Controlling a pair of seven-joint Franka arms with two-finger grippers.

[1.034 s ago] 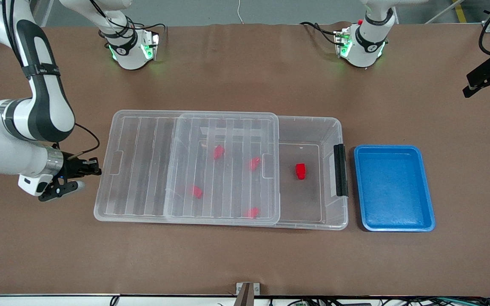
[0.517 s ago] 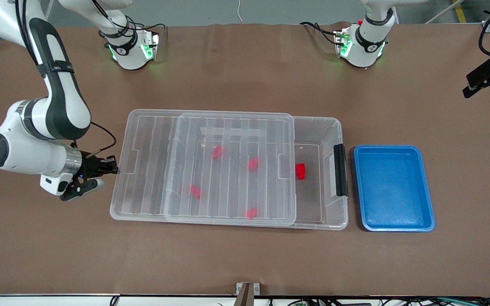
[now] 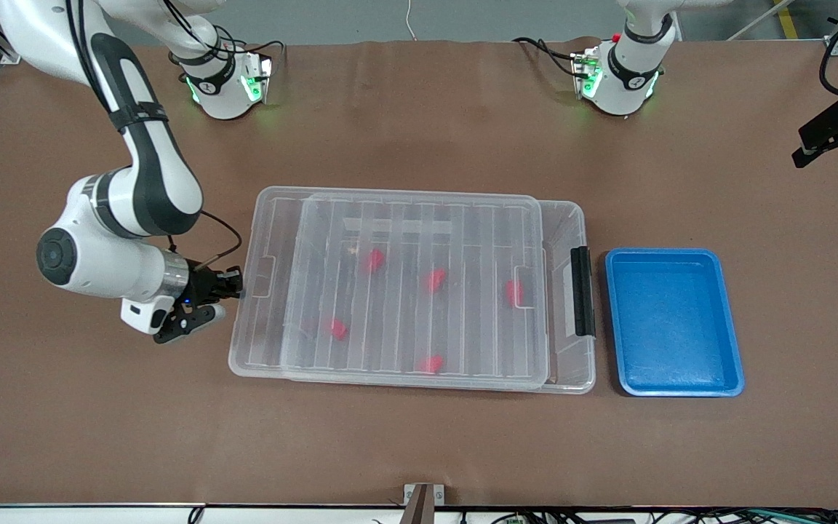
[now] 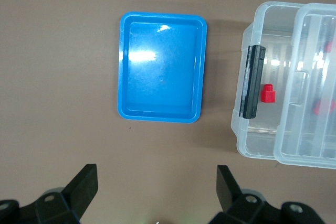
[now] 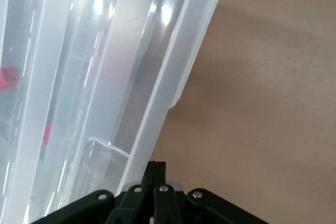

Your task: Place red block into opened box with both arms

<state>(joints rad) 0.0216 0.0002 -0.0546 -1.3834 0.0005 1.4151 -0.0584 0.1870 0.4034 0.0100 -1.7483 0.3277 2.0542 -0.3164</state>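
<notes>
The clear box (image 3: 570, 218) lies mid-table with its ribbed lid (image 3: 404, 218) slid over most of it. Only a strip by the black clip handle (image 3: 581, 291) is uncovered. Several red blocks lie inside under the lid, among them one (image 3: 373, 260) mid-box and one (image 3: 513, 292) close to the lid's edge. My right gripper (image 3: 236, 284) is shut, its fingertips (image 5: 156, 167) against the lid's end rim (image 5: 173, 93). My left gripper (image 4: 156, 176) hangs open and empty, high over the table by the blue tray. In the left wrist view a red block (image 4: 269, 93) shows beside the clip.
A blue tray (image 3: 673, 389) sits empty beside the box toward the left arm's end, also seen from above as the tray (image 4: 160, 116). Bare brown table surrounds the box and tray.
My right gripper has pushed the lid toward the left arm's end. The lid now covers the red block that lay exposed near the clip. The left arm has not moved.
</notes>
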